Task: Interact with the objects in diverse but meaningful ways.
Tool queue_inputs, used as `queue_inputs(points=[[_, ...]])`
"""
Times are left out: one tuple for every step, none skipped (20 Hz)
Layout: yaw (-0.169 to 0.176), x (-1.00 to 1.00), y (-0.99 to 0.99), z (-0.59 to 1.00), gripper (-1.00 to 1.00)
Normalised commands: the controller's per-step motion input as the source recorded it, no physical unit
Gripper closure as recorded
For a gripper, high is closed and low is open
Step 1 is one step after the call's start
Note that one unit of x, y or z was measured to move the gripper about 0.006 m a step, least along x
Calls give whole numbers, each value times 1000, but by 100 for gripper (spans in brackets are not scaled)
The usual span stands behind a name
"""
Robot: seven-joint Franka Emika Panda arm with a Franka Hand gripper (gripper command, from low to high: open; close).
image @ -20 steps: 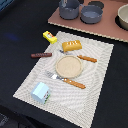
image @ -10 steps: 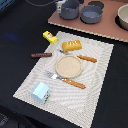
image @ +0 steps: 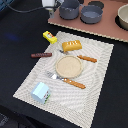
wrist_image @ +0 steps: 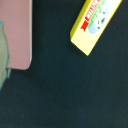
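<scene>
Although the toy items look unmoved over the last second, the white gripper (image: 48, 6) hangs at twelve o'clock; its claw is partly open. The small yellow packet with red mark (image: 49, 36) lies below, at ten o'clock from the round tan plate (image: 68, 65), apparently untouched. A pale woven placemat (image: 95, 85) covers a black table (image: 20, 25).

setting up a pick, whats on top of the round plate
Nothing: the plate looks bare, with the bread loaf, knife and fork lying beside it on the mat. Whatever is underneath it is hidden.
</scene>
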Motion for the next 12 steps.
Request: queue_inputs(points=[[-83, 0, -257, -309, -100], [-78, 0, -246, -363, -100], [-73, 0, -243, -397, -100], [-70, 0, -223, -383, -100], [-69, 0, -191, -363, -100], [-69, 6, -160, -357, -100], [-70, 77, -143, -354, -100], [-70, 77, -126, -383, -100], [-74, 94, -120, -377, -100], [-80, 71, -120, -389, -100], [-93, 29, -146, -340, -100], [-95, 26, -211, -271, -100]])
